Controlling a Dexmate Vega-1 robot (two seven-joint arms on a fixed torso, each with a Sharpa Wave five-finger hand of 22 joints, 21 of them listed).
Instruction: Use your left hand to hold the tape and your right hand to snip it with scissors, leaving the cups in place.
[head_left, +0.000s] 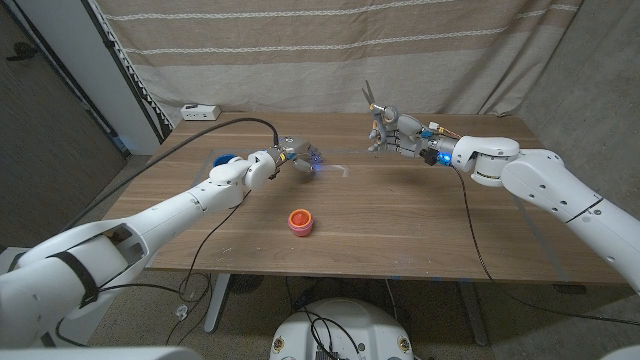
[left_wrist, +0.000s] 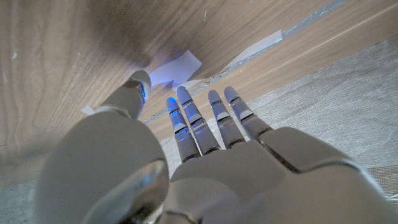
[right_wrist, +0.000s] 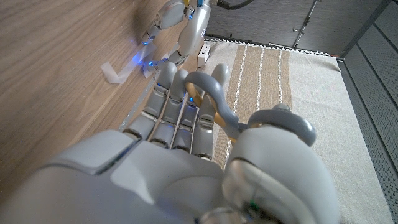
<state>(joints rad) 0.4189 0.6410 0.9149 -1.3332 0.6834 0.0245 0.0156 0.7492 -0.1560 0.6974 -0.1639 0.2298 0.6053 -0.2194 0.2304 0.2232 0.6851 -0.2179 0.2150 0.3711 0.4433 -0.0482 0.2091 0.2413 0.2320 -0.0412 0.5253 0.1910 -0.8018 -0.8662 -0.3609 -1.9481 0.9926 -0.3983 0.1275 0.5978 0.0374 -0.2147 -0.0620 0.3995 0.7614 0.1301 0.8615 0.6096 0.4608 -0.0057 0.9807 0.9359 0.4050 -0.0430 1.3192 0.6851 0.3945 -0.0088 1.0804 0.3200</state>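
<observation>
Toward the table's (head_left: 420, 235) far side, the right hand (head_left: 392, 135) is gripping scissors (head_left: 372, 101), blades up. The left wrist view is showing the left hand's (head_left: 291, 155) fingers (left_wrist: 186, 115) spread beside tape (left_wrist: 180, 65) stuck to wood; a cup (head_left: 301, 221) is sitting nearer.

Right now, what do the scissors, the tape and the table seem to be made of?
Scissors: grey handle loops with a dull sheen, probably plastic; the blades look like metal, but they are small here. Tape: a thin, pale, half-clear strip that curls up off the wood, likely plastic film or paper. Table: brown top with a streaky grain and a soft shine, either wood or a wood-look laminate.
</observation>
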